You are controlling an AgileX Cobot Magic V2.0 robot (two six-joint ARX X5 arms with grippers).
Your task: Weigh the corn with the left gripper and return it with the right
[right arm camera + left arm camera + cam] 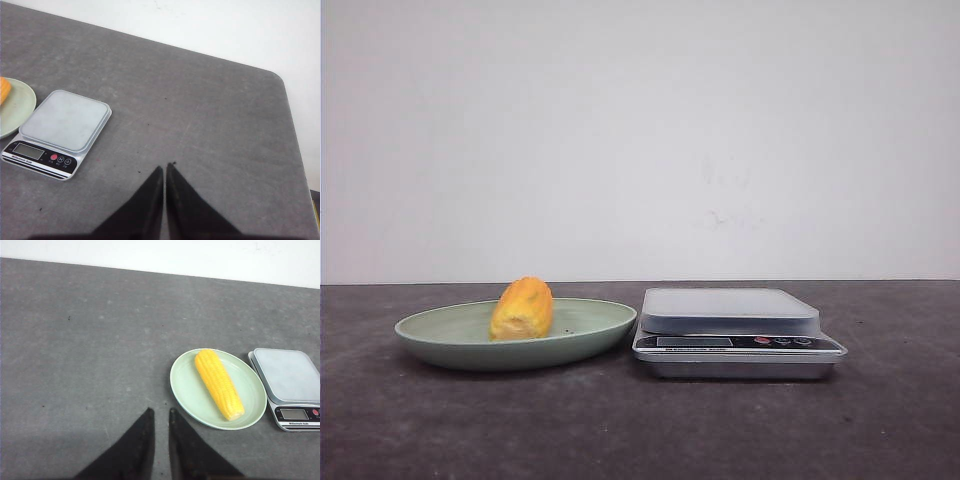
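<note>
The corn (523, 308) lies on a pale green plate (440, 335) at the table's left, its paler cut end toward me. In the left wrist view the corn (219, 384) rests diagonally across the plate (185, 385). My left gripper (161, 412) hovers over bare table beside the plate, its fingers slightly open with nothing between them. A silver kitchen scale (730, 310) stands right of the plate, its platform bare. My right gripper (164, 167) is shut and empty, well off to the side of the scale (65, 120). Neither gripper shows in the front view.
The dark grey tabletop (200, 110) ends at a rounded far corner by a white wall. The plate's edge (17, 107) and a sliver of corn (4, 90) show beside the scale in the right wrist view. The scale's display (294, 414) faces me.
</note>
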